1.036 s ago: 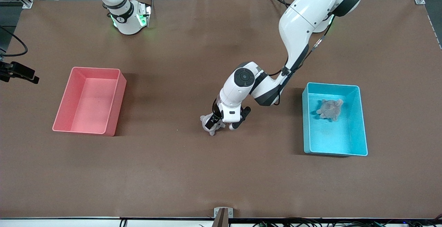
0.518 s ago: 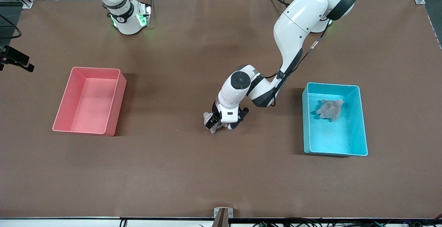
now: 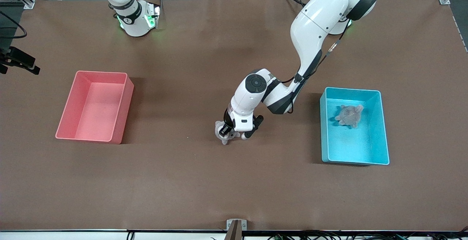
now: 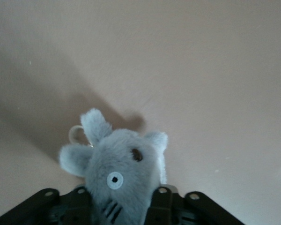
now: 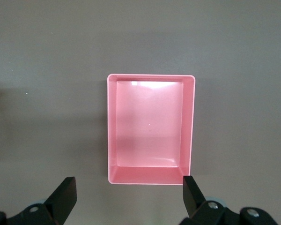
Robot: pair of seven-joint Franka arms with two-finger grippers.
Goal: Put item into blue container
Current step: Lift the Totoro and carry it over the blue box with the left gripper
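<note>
I see my left gripper (image 3: 229, 134) pinching a fuzzy grey plush toy (image 4: 116, 174) at mid-table, at nine o'clock of the glossy, round-cornered blue container (image 3: 382, 130), which holds another grey plush (image 3: 349, 115). My right gripper (image 5: 126, 193) waits, fingers spread, above the pink bin (image 5: 150, 129).

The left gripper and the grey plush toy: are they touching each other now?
Touching. In the left wrist view the left gripper has one finger on each side of the grey plush toy, pressed into its fur.
</note>
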